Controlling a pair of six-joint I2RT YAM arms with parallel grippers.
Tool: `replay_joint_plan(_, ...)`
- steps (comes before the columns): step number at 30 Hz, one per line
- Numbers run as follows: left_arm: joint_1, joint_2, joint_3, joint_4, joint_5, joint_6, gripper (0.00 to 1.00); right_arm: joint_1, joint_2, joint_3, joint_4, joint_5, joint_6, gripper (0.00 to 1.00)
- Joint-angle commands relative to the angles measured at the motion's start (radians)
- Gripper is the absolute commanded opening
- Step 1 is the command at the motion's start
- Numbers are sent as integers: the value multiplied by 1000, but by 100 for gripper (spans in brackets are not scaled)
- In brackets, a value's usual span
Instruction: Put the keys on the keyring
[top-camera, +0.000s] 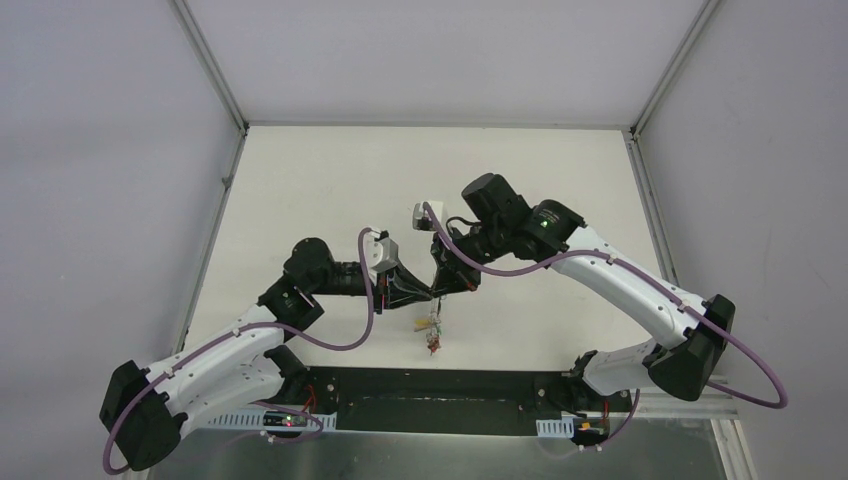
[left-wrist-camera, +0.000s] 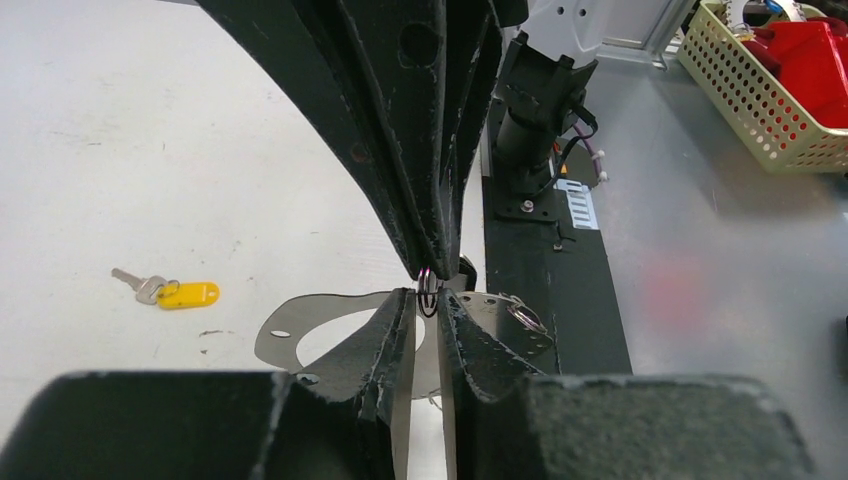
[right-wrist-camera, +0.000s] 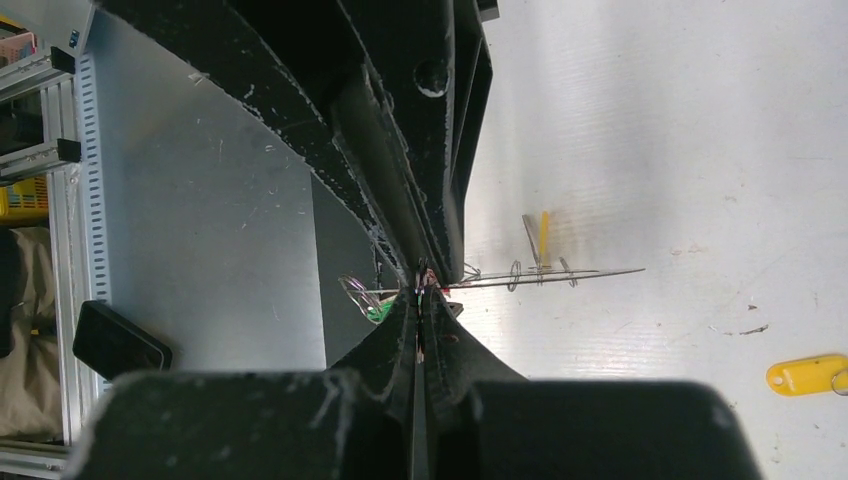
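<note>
Keyring (right-wrist-camera: 600, 272), pinched in my right claw (right-wrist-camera: 421, 292), already carries some keys (top-camera: 433, 335); left claw (left-wrist-camera: 428, 300) nearly closed, grip unclear; yellow-tag key (left-wrist-camera: 165, 293) lies well apart from both, unthreaded.

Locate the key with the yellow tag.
Left wrist view: the yellow-tagged key lies on the white table at the picture's left, apart from the left end effector.

keys (top-camera: 433, 335) too small to count (top view), yellow tag (right-wrist-camera: 806, 375) cropped
</note>
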Motion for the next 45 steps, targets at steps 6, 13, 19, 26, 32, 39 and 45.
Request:
replay_joint_plan(6, -15, 6, 41, 61, 23, 5, 0, 5, 7, 57, 29, -53, 28, 0)
replay_joint_plan(13, -15, -51, 9, 63, -25, -2, 0, 5, -11, 59, 47, -26, 33, 35)
replay_joint_plan(19, -14, -127, -33, 116, -109, -44, 0, 3, -97, 2, 146, 29, 51, 52)
replay_joint_plan(26, -15, -173, -82, 227, -142, -69, 0, -34, -264, -159, 391, 13, 100, 56)
replay_joint_plan(32, -15, -195, -149, 387, -160, -76, 0, -146, -345, -262, 597, -117, 213, 58)
replay_joint_plan(39, -15, -215, -210, 561, -205, -89, 0, -163, -321, -283, 679, -272, 317, 50)
replay_joint_plan(45, -14, -214, -252, 676, -241, -117, 0, -163, -309, -317, 805, -348, 388, 45)
